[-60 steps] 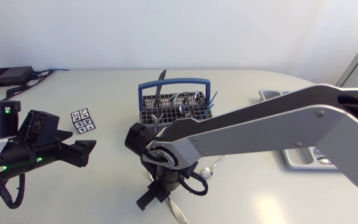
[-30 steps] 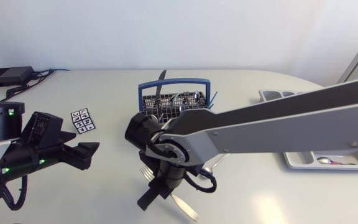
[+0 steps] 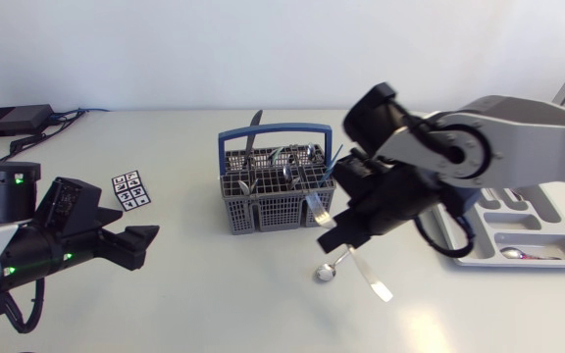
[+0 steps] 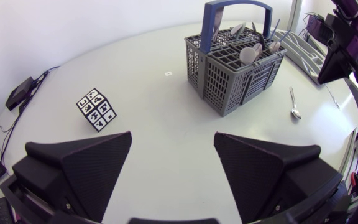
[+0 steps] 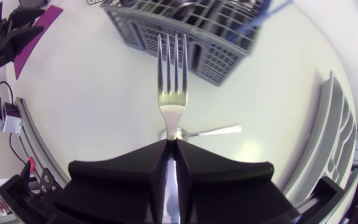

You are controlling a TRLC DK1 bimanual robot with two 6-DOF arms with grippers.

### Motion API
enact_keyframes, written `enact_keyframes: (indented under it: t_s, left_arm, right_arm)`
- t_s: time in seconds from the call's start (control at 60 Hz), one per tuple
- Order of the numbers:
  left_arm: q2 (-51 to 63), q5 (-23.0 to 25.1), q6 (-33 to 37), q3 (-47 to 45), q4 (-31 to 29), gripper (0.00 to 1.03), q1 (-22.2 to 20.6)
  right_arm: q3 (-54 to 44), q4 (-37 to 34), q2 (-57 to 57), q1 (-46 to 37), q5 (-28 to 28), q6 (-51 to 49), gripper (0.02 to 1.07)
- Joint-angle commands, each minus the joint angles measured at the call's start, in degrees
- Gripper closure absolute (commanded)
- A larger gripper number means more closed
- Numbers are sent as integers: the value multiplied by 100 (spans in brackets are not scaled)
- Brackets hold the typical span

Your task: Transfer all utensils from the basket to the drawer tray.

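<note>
A grey basket with a blue handle holds several utensils at the table's middle. My right gripper hangs just right of the basket, shut on a silver fork. In the right wrist view the fork sticks out ahead of the gripper, tines toward the basket. A spoon lies on the table under the fork. The grey drawer tray sits at the right with a spoon in it. My left gripper stands open and empty at the left, far from the basket.
A small black-and-white patterned cube lies left of the basket, ahead of my left gripper in its wrist view. The loose spoon and tray lie beyond the basket's right side.
My right arm has lifted the fork from the table in front of the basket and swung it right, toward the tray. The left arm has kept still.
</note>
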Motion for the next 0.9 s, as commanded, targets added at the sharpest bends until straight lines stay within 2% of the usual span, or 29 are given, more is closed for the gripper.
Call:
enact_keyframes:
  t_s: [0.0, 0.183, 0.433, 0.65, 0.883]
  left_arm:
    - [-52, 52, -2, -140, 49, 10, -53]
    - [-52, 43, -2, -105, 40, 10, -96]
    - [-70, 34, -11, -140, 32, 10, -193]
    - [-122, 26, -2, -167, 14, 10, -255]
    - [-157, 8, 7, -175, -4, 10, -360]
  right_arm:
    - [-223, -180, -465, -620, -117, -385, 101]
    - [-179, -320, -650, -2413, -276, -1317, 101]
    - [375, -109, 290, -4417, -566, -2310, 101]
    - [1465, 172, 1521, -5375, -557, -2538, 101]
    - [2915, 269, 2848, -5885, -451, -2565, 101]
